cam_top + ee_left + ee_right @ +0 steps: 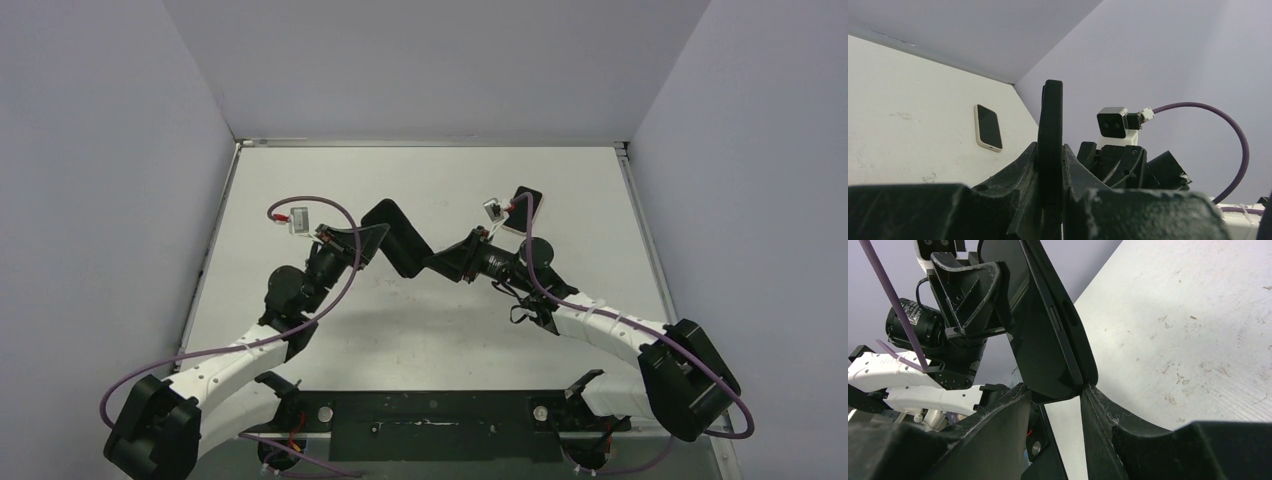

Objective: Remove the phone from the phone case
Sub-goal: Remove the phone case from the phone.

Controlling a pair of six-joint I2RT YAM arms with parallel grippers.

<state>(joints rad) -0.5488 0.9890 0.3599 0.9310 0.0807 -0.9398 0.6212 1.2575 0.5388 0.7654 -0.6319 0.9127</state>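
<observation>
My left gripper (375, 235) is shut on a black phone case (400, 235) and holds it up off the table. In the left wrist view the case (1051, 115) stands edge-on, clamped between the fingers of the left gripper (1050, 150). The case's lower corner (1043, 340) sits between the fingertips of my right gripper (1058, 392), and both tips touch it. From above, the right gripper (440, 262) meets the case from the right. A phone (988, 127) with a dark screen and a cream rim lies flat on the table, apart from the case. Above, the right wrist camera partly hides the phone (527, 205).
Grey walls close the white table (330, 330) at the back and both sides. Purple cables (330, 205) loop above each wrist. The right arm's wrist camera (1113, 122) faces the left gripper closely. The black base bar (430, 425) runs along the near edge.
</observation>
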